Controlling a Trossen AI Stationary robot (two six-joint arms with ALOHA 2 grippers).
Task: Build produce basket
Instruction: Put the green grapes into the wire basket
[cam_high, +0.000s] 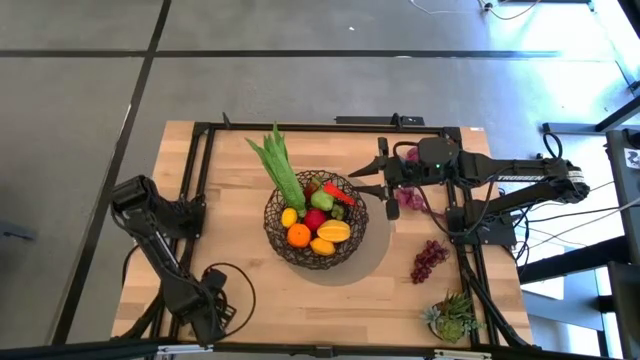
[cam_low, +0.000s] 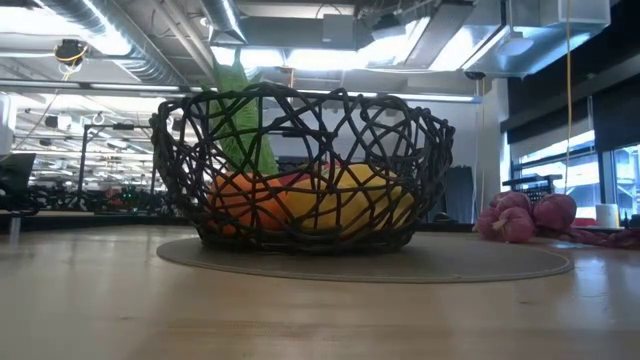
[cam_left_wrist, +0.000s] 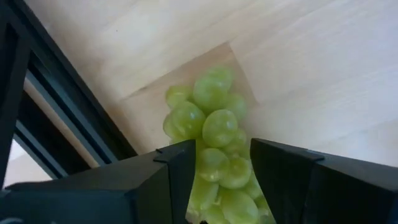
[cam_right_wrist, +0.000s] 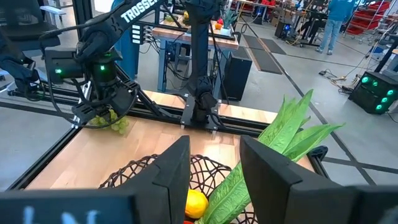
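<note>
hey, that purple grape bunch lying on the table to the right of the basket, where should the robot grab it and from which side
Probably from straight above, across the wider upper end of the purple grapes. The bunch lies flat on the table, apart from the basket and its mat, with nothing crowding it. It tapers toward its lower end, so the fuller part should fill the right gripper's fingers better.

White "TROSSEN" lettering on the left arm (cam_right_wrist: 134, 12), partly cut off
</note>
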